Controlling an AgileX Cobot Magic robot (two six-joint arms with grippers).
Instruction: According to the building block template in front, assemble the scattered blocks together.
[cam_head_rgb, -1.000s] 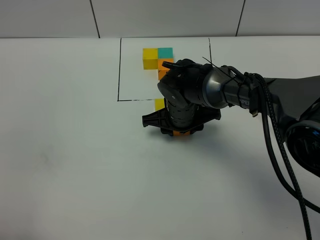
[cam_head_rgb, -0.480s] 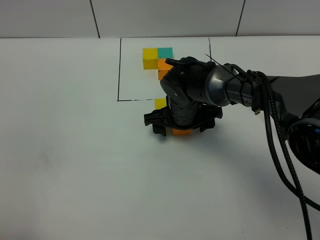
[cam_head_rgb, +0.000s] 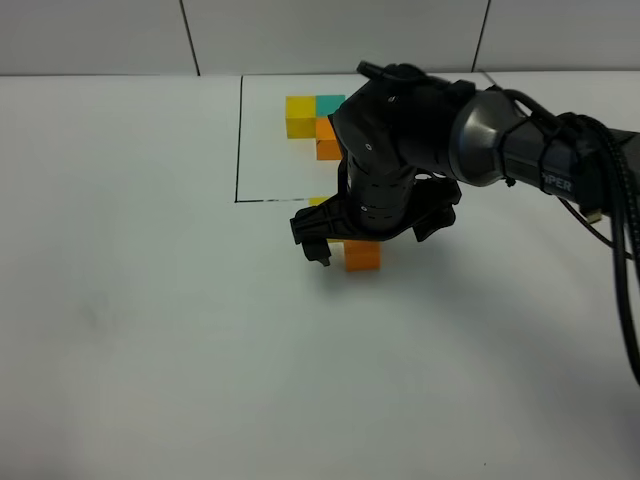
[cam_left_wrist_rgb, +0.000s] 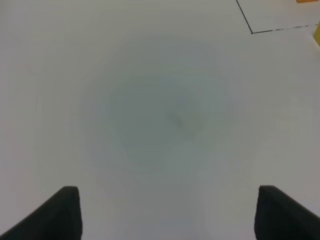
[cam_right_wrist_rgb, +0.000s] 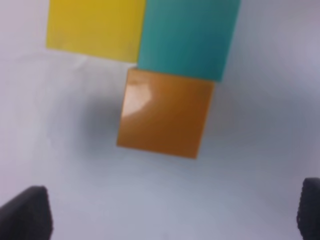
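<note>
Right wrist view: we see the right tool (cam_right_wrist_rgb: 165, 215) spread wide, its two dark fingertips (cam_right_wrist_rgb: 25, 212) at the far corners of the picture and nothing between them. It grips nothing and touches nothing. Directly under it, on the white desk (cam_right_wrist_rgb: 260, 165), lie the scattered blocks: orange cube (cam_right_wrist_rgb: 165, 112) nearest the tool, teal cube (cam_right_wrist_rgb: 187, 35) touching its far edge, yellow cube (cam_right_wrist_rgb: 95, 27) side by side with the teal one. The three form an L.

From the exterior high view we note the right tool (cam_head_rgb: 345, 245) hanging just above that cluster; only the orange cube (cam_head_rgb: 362, 256) shows clearly beneath it, plus a sliver of yellow (cam_head_rgb: 316, 201) at the arm's edge. Beyond the tool, inside the black-lined rectangle, sits the building block template (cam_head_rgb: 315, 120).

Left wrist view: the left tool (cam_left_wrist_rgb: 167, 215) is partly open over bare desk, holding nothing, fingertips (cam_left_wrist_rgb: 65, 212) well apart.
</note>
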